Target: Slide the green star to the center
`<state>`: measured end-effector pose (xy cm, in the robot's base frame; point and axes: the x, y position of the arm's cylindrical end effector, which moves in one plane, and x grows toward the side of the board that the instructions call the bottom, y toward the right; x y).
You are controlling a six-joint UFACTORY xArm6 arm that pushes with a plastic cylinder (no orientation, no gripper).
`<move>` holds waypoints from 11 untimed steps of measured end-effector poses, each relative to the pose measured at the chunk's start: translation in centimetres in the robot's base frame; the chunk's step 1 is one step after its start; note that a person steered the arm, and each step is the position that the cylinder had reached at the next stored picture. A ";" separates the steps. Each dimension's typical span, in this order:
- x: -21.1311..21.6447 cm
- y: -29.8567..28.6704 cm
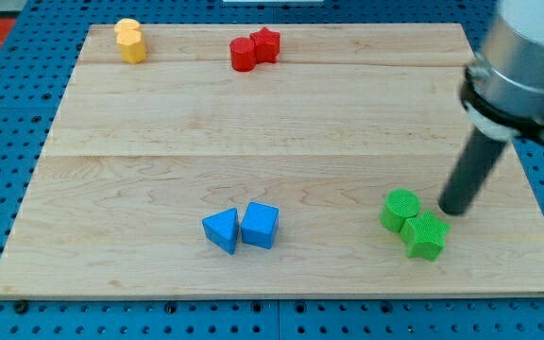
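Observation:
The green star (426, 235) lies near the view's bottom right of the wooden board (272, 123). A green cylinder (400, 209) touches it on its upper left. My tip (455, 210) rests on the board just right of the green cylinder and just above the green star, close to both. The rod rises from it toward the view's upper right.
A blue triangle (221, 229) and a blue cube-like block (260, 225) sit together at the bottom centre. A red cylinder (244, 54) and a red star (265, 43) touch at the top centre. Two yellow blocks (130, 41) stand at the top left.

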<state>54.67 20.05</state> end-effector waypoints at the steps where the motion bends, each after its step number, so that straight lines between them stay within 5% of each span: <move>1: 3.2 -7.4; 2: 2.0 -12.7; 4: 6.4 -14.0; 7: 0.9 -17.4; 10: -4.8 -11.6; 11: -9.3 -15.8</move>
